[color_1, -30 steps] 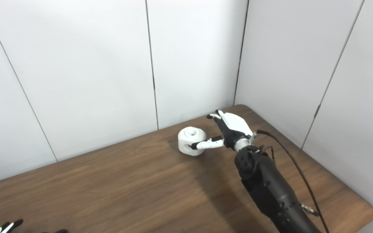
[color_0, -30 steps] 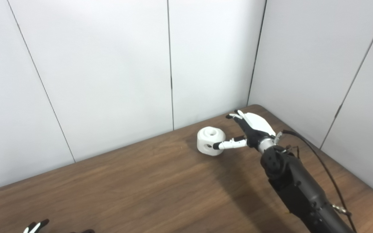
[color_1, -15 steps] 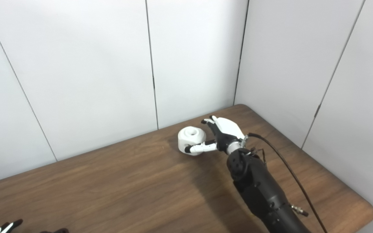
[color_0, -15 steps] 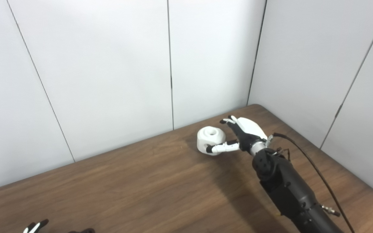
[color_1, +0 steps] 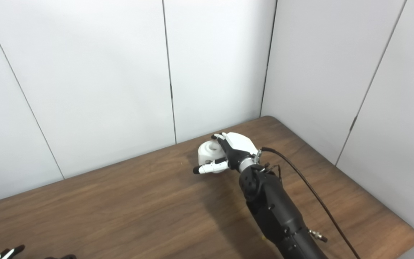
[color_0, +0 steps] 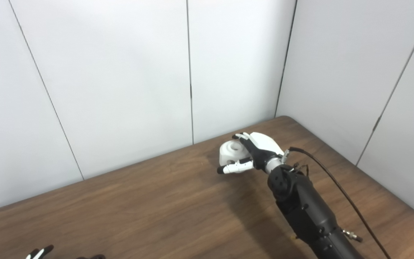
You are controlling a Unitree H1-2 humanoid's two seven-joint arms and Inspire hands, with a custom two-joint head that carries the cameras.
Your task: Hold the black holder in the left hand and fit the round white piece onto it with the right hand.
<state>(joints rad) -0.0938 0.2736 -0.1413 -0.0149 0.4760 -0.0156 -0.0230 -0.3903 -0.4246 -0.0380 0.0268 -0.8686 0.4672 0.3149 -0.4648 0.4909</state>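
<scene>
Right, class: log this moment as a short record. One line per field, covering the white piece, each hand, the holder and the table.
white piece: round white piece with a hole on top, standing on the table near the back wall
right hand: right hand around the piece, thumb in front, fingers over its top; not closed on it
left hand: left hand, only fingertips at the bottom edge; state unclear
black holder: not identifiable in either view
table: brown wooden table
stage: piece not yet lifted
</scene>
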